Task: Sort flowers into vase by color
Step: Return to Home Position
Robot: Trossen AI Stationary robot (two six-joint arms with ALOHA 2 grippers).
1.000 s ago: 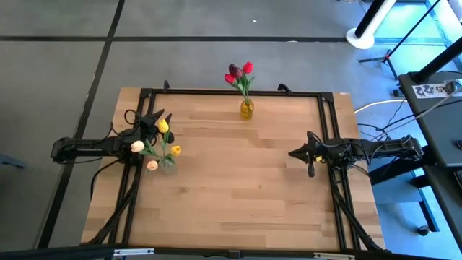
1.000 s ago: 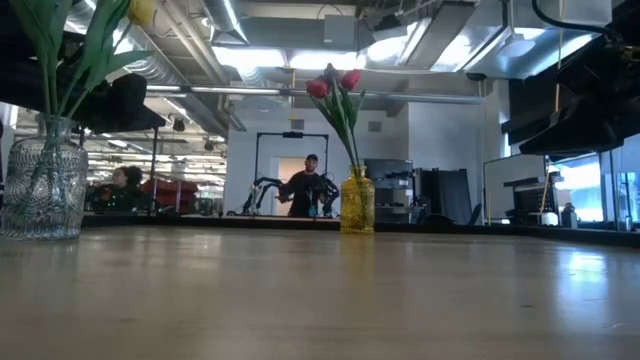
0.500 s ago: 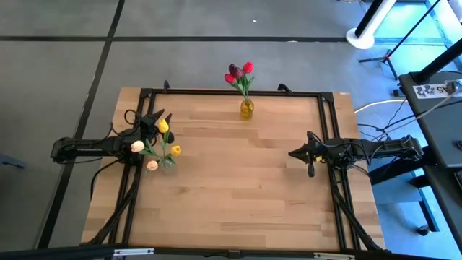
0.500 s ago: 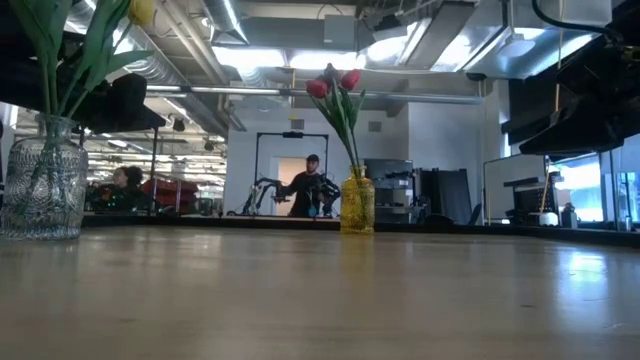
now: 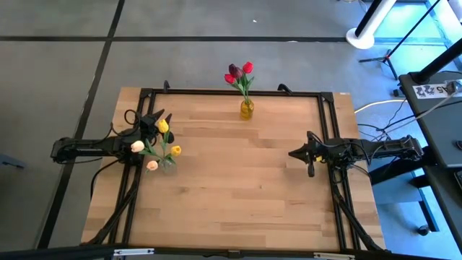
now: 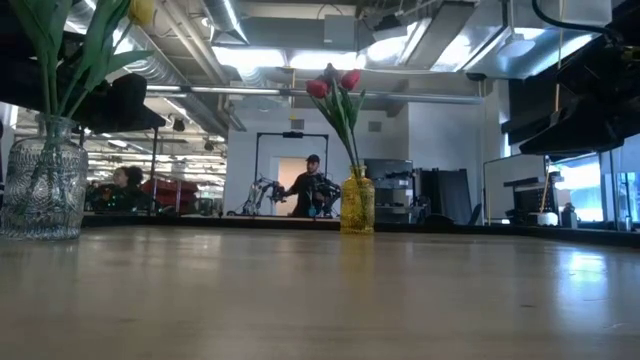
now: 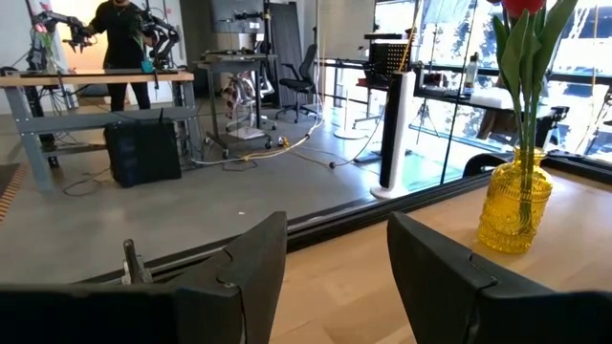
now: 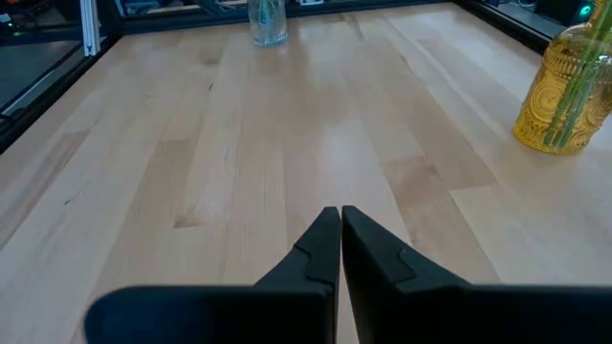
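A yellow glass vase (image 5: 246, 109) stands near the table's far edge and holds red and dark maroon tulips (image 5: 239, 74); it also shows in the low view (image 6: 357, 205). A clear glass vase (image 5: 167, 162) near the left side holds yellow and cream-peach tulips (image 5: 163, 127), stems down inside it. My left gripper (image 5: 157, 118) hovers beside those tulips, just beyond the clear vase, open with nothing between its fingers (image 7: 335, 268). My right gripper (image 5: 292, 153) waits at the table's right side, shut and empty (image 8: 339, 225).
A black frame (image 5: 231, 92) runs along the table's far, left and right edges. Bare wood (image 5: 238, 180) stretches between the two arms and toward the near edge. In the room beyond the table a person (image 6: 311, 187) stands by other robot arms.
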